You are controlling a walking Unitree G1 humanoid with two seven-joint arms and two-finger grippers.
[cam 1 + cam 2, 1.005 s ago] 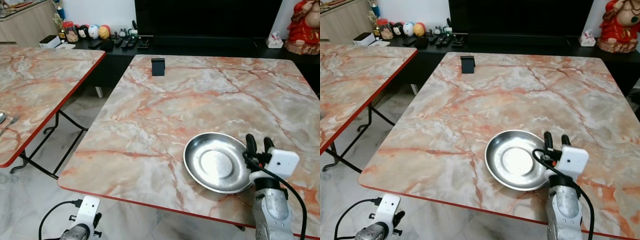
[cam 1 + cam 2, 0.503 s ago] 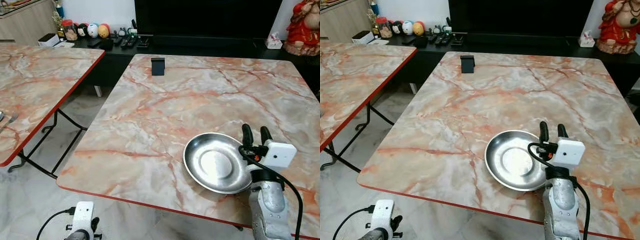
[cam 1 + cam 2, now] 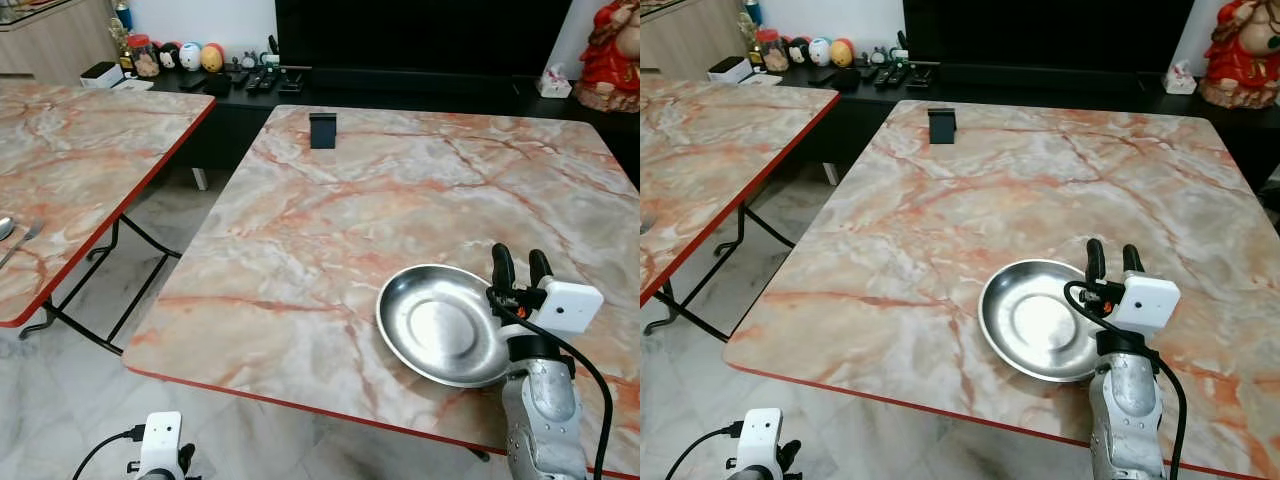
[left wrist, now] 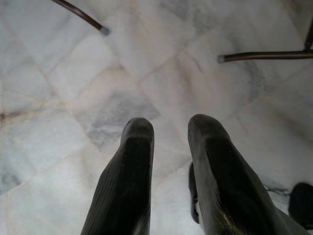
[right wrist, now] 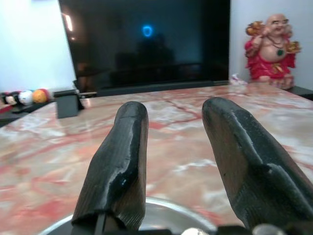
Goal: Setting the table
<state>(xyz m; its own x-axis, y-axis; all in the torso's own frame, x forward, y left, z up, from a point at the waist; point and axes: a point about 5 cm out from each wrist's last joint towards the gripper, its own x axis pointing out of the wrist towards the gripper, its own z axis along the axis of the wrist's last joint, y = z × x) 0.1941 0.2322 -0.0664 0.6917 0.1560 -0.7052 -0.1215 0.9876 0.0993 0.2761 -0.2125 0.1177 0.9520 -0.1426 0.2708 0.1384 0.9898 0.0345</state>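
Left eye view showed the steel plate point(image 3: 443, 325) lying flat on the marble table point(image 3: 400, 190), near the table's front edge and toward the robot's right, its polished bowl empty. Just over the plate's right rim stood the right hand point(image 3: 520, 270), its two black fingers point(image 5: 122, 152) pointing up and away with a clear gap between them and nothing held; the right wrist view had the plate's rim low beneath them and the tabletop running out to a small black stand point(image 5: 67, 104) near the far edge. To place this plate well, the hand would probably need to keep clear of the rim as it drew off, lifting straight up, because a brush from a finger could skid the light, slick metal across the smooth marble. The left hand point(image 4: 171, 134) hung idle below the table edge, fingers a little apart, aimed at the tiled floor point(image 4: 98, 73). A second marble table point(image 3: 70, 170) stood apart to the left.
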